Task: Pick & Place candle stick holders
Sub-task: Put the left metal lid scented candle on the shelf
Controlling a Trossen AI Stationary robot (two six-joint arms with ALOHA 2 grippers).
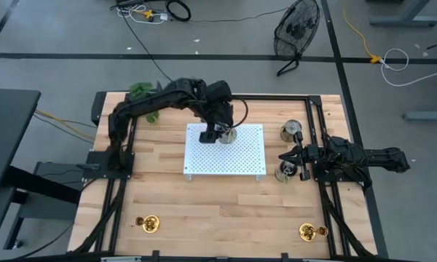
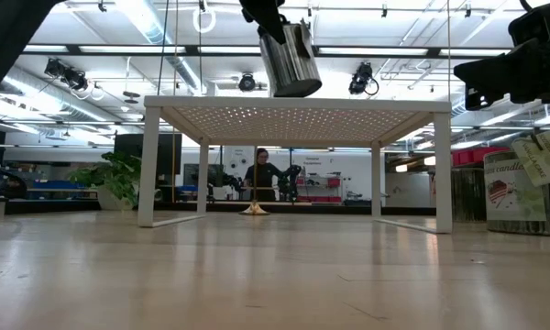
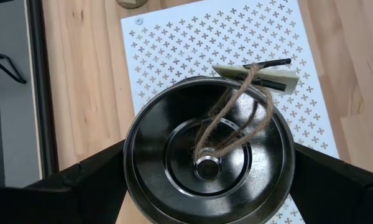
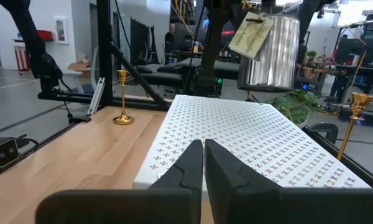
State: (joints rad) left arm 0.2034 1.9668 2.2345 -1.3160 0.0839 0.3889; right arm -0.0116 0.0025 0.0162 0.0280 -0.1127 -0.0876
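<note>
My left gripper (image 1: 217,132) is shut on a silver tin (image 3: 208,155) with a twine loop and a paper tag on its lid, above the white perforated platform (image 1: 237,156). The tin also shows in the low view (image 2: 291,60) and the right wrist view (image 4: 270,53). My right gripper (image 4: 203,155) is shut and empty at the platform's right side (image 1: 285,156). Two gold candle stick holders stand on their round bases near the table's near edge, one left (image 1: 149,223) and one right (image 1: 307,231). My left gripper pinches the tin's round side wall (image 3: 127,168) between its two fingers, one on each opposite side. The fingers come from above, pointing down. The tin hangs upright, lid up, lifted clear above the platform.
Two more silver tins stand on the wood right of the platform, one farther back (image 1: 291,131) and one nearer (image 1: 284,172), close to my right gripper. A green plant (image 1: 142,91) lies at the far left corner. A person (image 2: 259,174) shows in the room beyond the table.
</note>
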